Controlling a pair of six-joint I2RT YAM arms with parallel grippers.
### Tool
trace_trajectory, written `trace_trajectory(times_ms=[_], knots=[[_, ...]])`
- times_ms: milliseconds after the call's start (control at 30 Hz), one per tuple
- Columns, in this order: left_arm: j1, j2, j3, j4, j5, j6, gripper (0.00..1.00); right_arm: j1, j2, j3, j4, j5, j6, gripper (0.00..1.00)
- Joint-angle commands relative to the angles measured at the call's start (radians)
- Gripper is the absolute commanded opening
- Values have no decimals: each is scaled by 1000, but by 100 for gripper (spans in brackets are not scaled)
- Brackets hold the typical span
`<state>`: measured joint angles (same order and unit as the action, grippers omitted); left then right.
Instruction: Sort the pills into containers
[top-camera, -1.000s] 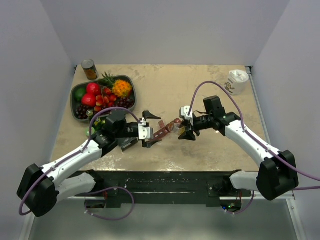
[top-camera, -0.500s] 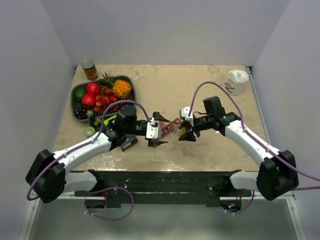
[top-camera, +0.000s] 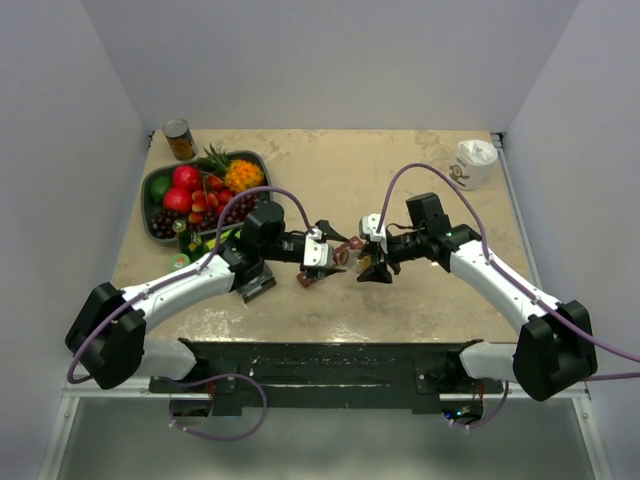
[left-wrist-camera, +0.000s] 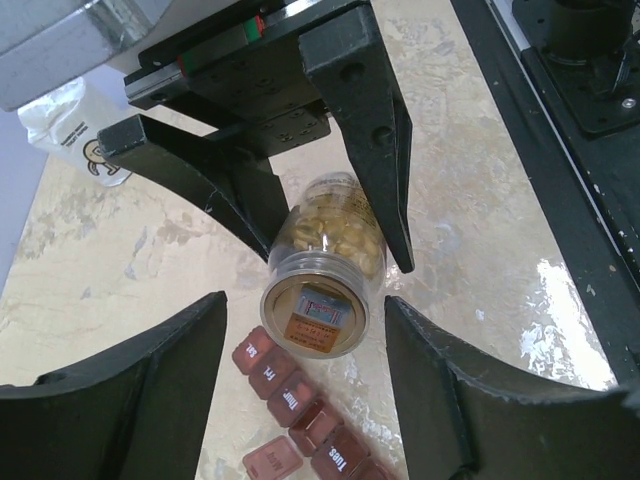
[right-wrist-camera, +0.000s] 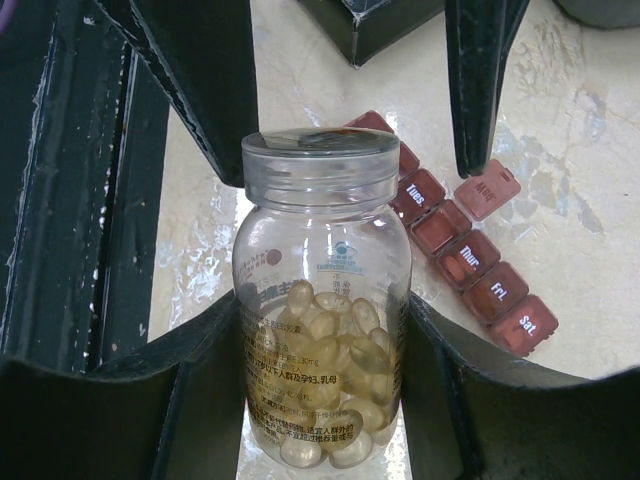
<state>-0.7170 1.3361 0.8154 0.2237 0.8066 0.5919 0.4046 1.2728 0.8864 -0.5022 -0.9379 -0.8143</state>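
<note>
Right gripper (right-wrist-camera: 320, 330): clamped on bottle (right-wrist-camera: 322, 300), held sideways above the table (top-camera: 400, 180) middle, cap toward left arm, probably for unscrewing.
Left gripper (left-wrist-camera: 305, 305): jaws apart, flanking cap (left-wrist-camera: 315, 318); no grip yet.
Pills (right-wrist-camera: 325, 400): inside bottle.
Containers (left-wrist-camera: 300, 420): on table under bottle, one lid open.

A: Pills?
B: Small yellowish capsules (right-wrist-camera: 322, 335) are sitting in clear capped plastic bottle (right-wrist-camera: 322, 190), more than half full.
A: Containers?
B: Dark red weekday compartment strip (right-wrist-camera: 470, 255) is lying flat on tabletop (right-wrist-camera: 590, 270), one lid standing open.
</note>
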Motion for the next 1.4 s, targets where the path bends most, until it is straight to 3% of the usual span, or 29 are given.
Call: trace_trajectory(times_ms=[0, 233, 267, 333, 367, 500, 533, 600, 733, 800, 867, 933, 1067, 1100, 1200, 1300, 1367], knots=[[-7, 17, 42, 45, 43, 0, 65, -3, -21, 14, 7, -42, -20, 0], [-9, 17, 51, 28, 54, -33, 36, -3, -21, 13, 7, -38, -20, 0], [-7, 14, 51, 26, 49, -61, 23, -3, -23, 13, 5, -36, -20, 0], [-7, 2, 48, 32, 43, -114, 6, -3, -26, 11, 10, -26, -17, 0], [-7, -2, 50, 39, 36, -213, 1, -1, -27, 8, 20, -19, -14, 0], [-7, 1, 80, -1, -69, -577, 0, -3, -29, 5, 54, 24, 27, 0], [-6, 2, 87, -21, -104, -731, 0, -3, -30, 3, 60, 39, 33, 0], [-4, 2, 94, -70, -119, -863, 0, -4, -30, 3, 76, 53, 50, 0], [-5, -25, 35, -41, -245, -1299, 0, -4, -29, -1, 97, 65, 69, 0], [-10, -25, 30, -79, -312, -1423, 0, -4, -26, -3, 100, 67, 73, 0], [-19, -32, 31, -98, -345, -1543, 2, -4, -24, -3, 102, 67, 76, 0], [-21, -40, 33, -89, -351, -1618, 13, -4, -24, -3, 102, 71, 76, 0], [-21, -44, 63, -43, -313, -1647, 48, -13, -30, -6, 103, 67, 79, 0], [-21, -49, 64, -41, -307, -1637, 66, -16, -32, -6, 102, 65, 79, 0], [-15, -72, 67, -63, -307, -1600, 89, -16, -30, -6, 102, 60, 79, 0], [11, -110, 48, -73, -287, -1569, 99, -15, -30, -6, 100, 59, 78, 0], [40, -144, 27, -75, -268, -1549, 99, -15, -29, -4, 99, 59, 76, 0]])
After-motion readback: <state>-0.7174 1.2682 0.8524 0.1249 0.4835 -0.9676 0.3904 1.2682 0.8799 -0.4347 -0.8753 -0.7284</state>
